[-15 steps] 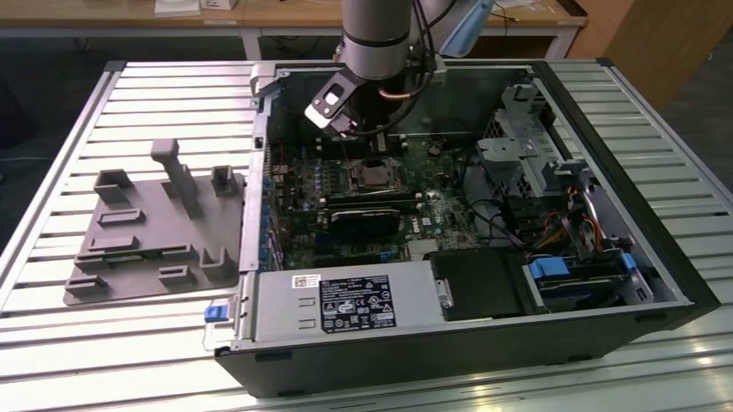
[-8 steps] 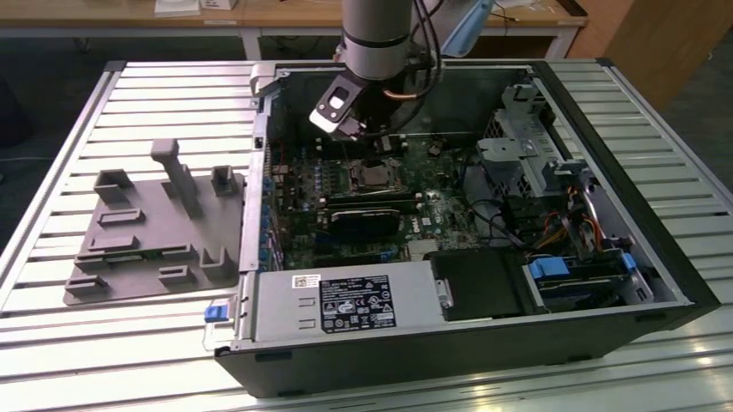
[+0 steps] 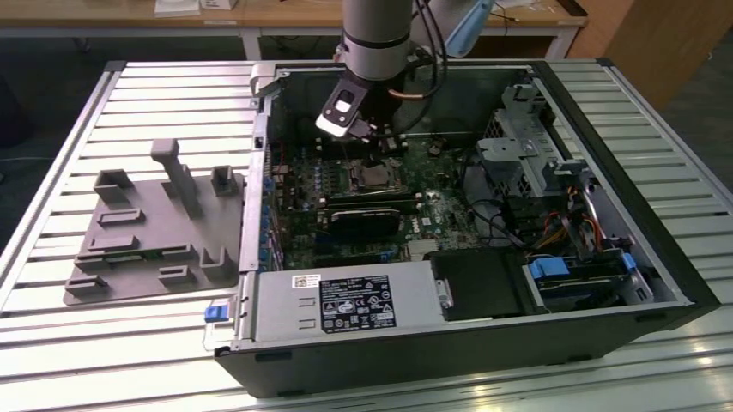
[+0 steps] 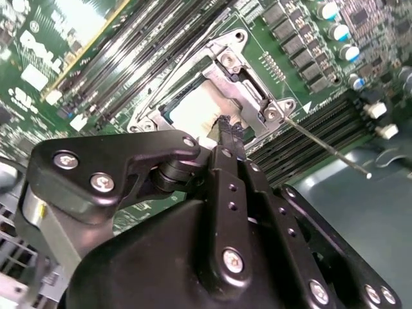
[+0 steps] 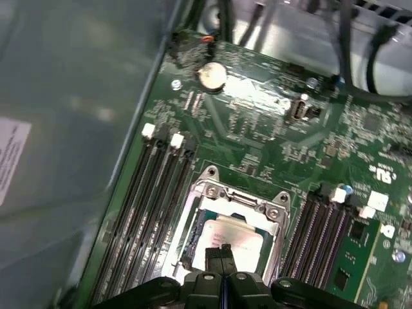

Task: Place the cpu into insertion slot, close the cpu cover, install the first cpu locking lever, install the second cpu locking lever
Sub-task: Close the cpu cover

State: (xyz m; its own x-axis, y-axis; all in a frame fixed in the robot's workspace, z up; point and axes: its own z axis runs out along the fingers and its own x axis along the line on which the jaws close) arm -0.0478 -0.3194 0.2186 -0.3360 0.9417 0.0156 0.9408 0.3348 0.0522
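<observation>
Fingers (image 5: 214, 256) pressed together, empty — tips over cpu (image 5: 241, 237) | cpu flat in insertion slot (image 5: 192, 241) | cpu cover (image 5: 232, 199) down

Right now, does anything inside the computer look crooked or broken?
Nothing looks broken. One thin locking lever sticks out slantwise from the insertion slot over the memory slots, not latched down. The cpu lies flat inside.

My claw (image 5: 219, 253) is matt black metal, the cpu cover (image 5: 234, 201) shiny silver metal, the cpu (image 5: 237, 238) pale dull metal, the circuit board (image 5: 257, 132) glossy.
</observation>
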